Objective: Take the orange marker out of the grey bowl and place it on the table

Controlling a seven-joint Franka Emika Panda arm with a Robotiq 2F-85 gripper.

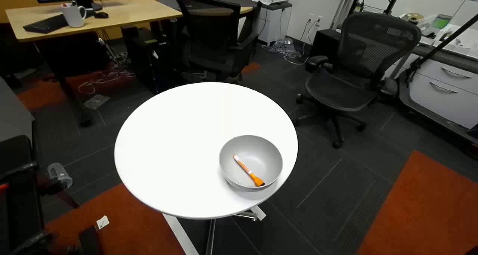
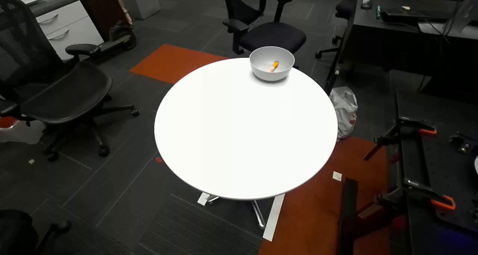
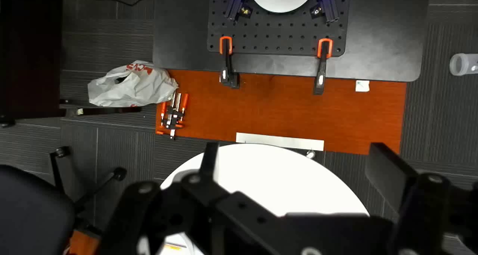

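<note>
The orange marker (image 1: 247, 169) lay inside the grey bowl (image 1: 267, 154), slanting across its inner surface, with the pale narrow end toward the middle of the counter (image 1: 175, 143) and the flared orange end close to the bowl's wall. Whether that end touched the wall was hard to tell. The marker looked light, stiff and smooth, hardly fragile, and likely to roll or slide along the curve if nudged. Midway along its slim body seemed the best place to take hold, with the grip set across its length; the flared end probably left less room. The bowl itself might well shift if bumped. It stood upright near the counter's edge in both exterior views.

The arm showed in neither exterior view. The wrist view looked down from well above on part of the counter, an orange carpet strip (image 3: 276, 105) and a black bench (image 3: 183, 38) with two clamps (image 3: 322, 64) at its edge. The tool (image 3: 294, 150) was released, its fingers (image 3: 209, 158) spread wide with nothing between them, one overlapping the counter's edge, the other beyond it. Reaching the marker would probably call for a sideways move over the bowl, then a careful descent inside the rim.
</note>
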